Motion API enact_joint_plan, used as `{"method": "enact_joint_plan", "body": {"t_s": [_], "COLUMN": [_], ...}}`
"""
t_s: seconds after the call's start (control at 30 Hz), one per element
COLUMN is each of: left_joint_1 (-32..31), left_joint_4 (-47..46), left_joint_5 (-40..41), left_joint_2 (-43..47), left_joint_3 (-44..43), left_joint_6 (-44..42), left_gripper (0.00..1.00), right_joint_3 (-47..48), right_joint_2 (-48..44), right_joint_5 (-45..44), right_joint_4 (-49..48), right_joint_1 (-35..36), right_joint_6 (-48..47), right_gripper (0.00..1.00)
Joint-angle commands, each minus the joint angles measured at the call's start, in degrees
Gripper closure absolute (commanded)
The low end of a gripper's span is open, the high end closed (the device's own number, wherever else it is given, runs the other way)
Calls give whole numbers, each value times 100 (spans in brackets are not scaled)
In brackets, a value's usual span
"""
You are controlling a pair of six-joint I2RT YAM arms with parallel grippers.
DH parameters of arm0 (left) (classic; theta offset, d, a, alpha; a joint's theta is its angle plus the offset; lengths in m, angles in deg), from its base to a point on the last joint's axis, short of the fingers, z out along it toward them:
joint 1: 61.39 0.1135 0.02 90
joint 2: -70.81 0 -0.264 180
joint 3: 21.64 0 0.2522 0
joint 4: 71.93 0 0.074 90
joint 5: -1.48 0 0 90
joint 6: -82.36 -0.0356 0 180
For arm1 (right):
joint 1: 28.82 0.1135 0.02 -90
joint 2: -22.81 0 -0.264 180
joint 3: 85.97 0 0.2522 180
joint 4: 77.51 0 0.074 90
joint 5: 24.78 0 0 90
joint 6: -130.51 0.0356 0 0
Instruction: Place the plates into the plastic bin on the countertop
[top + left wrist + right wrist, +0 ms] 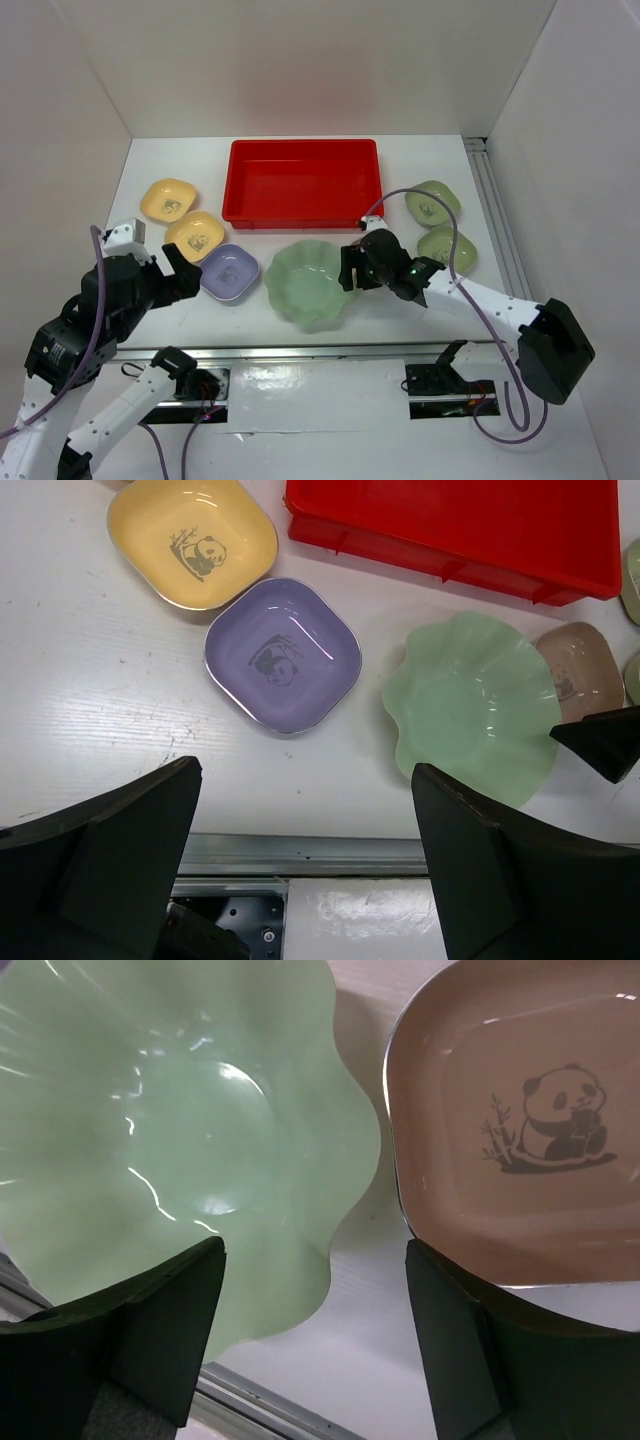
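Red plastic bin (300, 180) sits at the far middle of the white countertop (180, 160). All the plates lie outside it. The big pale green dish (310, 283) is just near of it, with the pink dish (520, 1140) close on its right. The right gripper (315, 1300) hangs wide open over the gap between those two, holding nothing. The left gripper (305, 780) is wide open and empty too, near the purple dish (230, 272). Yellow dishes (195, 235) lie far left, olive dishes (446, 248) right
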Motion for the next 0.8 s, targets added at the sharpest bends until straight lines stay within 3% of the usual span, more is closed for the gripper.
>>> {"method": "enact_joint_plan", "body": {"t_s": [0.0, 0.23, 0.43, 0.57, 0.67, 0.77], "left_joint_1": [-19, -19, -72, -125, -125, -178], "left_joint_4": [-241, -241, -241, -241, -241, -241], "left_joint_5": [47, 47, 47, 109, 109, 162], "left_joint_2": [59, 59, 112, 112, 165, 165], "left_joint_3": [10, 10, 10, 10, 10, 10], "left_joint_6": [53, 53, 53, 53, 53, 53], "left_gripper": [0, 0, 0, 0, 0, 0], "right_joint_3": [-87, -324, -386, -439, -439, -439], "right_joint_2": [170, 461, 576, 576, 628, 681], "right_joint_5": [-70, 71, 132, 185, 71, 10], "right_joint_4": [-633, -1003, -1188, -1311, -1259, -1258], "right_joint_1": [74, 179, 179, 240, 293, 294], "right_joint_6": [171, 277, 329, 382, 382, 435], "right_gripper": [22, 25, 35, 53, 73, 82]}}
